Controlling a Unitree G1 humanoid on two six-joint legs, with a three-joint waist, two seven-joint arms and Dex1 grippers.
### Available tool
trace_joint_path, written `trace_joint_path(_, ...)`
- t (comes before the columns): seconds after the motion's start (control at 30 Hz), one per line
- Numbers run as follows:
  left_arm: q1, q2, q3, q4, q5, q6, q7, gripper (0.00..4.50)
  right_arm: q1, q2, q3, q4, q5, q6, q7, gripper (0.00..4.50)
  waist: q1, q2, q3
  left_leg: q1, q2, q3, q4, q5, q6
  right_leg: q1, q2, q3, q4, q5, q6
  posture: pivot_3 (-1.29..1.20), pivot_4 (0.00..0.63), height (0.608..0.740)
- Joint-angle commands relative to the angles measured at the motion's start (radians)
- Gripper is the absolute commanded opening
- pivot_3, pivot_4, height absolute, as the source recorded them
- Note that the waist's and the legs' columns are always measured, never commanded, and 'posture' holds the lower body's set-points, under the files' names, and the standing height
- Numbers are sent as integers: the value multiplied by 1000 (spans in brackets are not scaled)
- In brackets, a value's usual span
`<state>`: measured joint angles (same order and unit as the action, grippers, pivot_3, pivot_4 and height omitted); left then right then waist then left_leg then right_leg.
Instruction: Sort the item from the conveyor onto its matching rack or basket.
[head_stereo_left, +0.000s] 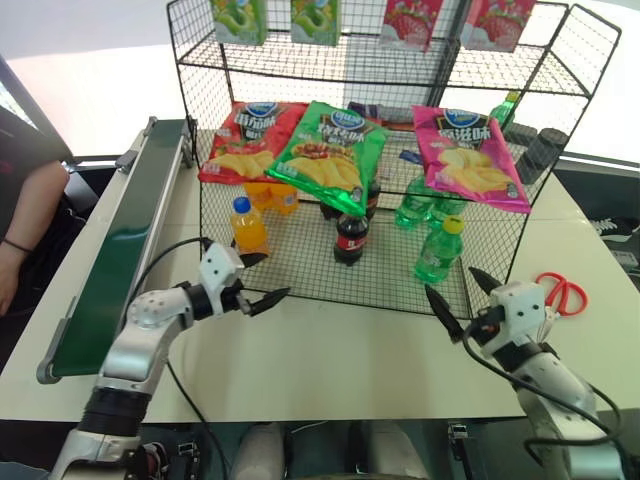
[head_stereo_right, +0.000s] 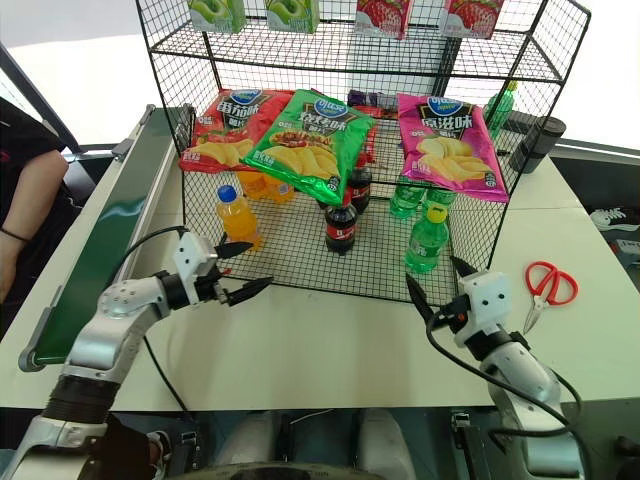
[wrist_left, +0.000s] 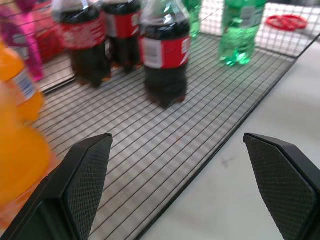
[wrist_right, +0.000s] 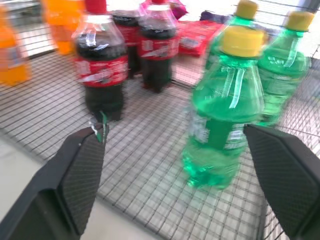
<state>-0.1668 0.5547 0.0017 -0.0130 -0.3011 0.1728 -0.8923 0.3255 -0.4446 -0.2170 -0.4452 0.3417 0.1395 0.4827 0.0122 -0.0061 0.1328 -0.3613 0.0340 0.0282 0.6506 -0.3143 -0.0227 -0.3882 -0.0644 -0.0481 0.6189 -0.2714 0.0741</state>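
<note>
From the head views, the green bottle (head_stereo_left: 438, 250) with yellow cap is seen upright inside the black wire basket (head_stereo_left: 400, 300) near its front right corner, the conveyor (head_stereo_left: 120, 240) lying along the bench (head_stereo_left: 330, 350) at left, while the left gripper (head_stereo_left: 258, 280) and right gripper (head_stereo_left: 458, 298) are held empty over the bench before the basket, fingers spread. In the left wrist view, spread fingers (wrist_left: 85, 175) are pointed at cola bottles (wrist_left: 165, 55); in the right wrist view, the green bottle (wrist_right: 225, 110) is framed between spread fingers (wrist_right: 82, 170), untouched.
</note>
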Motion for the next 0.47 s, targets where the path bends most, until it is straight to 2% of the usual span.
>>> trace_joint_path(0.03, 30, 37, 44, -4, -16, 0, -19, 4500, 54, -51, -69, -80, 62, 9, 70, 4471, 0, 0, 0, 1, 0, 0, 0, 0, 0, 0, 0, 0, 0, 0, 0, 0, 150, 740)
trace_joint_path(0.2, 87, 67, 76, -1, -28, -2, -32, 4500, 113, -96, -120, -111, 108, 34, 127, 4471, 0, -1, 0, 2, 0, 1, -1, 0, 0, 1, 0, 1, 0, 0, 0, 0, 150, 740)
trace_joint_path(0.47, 136, 76, 91, -5, -36, -7, -46, 4500, 98, -103, -134, -98, 108, 51, 144, 4471, 0, -1, 0, 3, 1, 2, -1, 0, 0, 1, 0, 3, 0, 0, -1, 0, 150, 740)
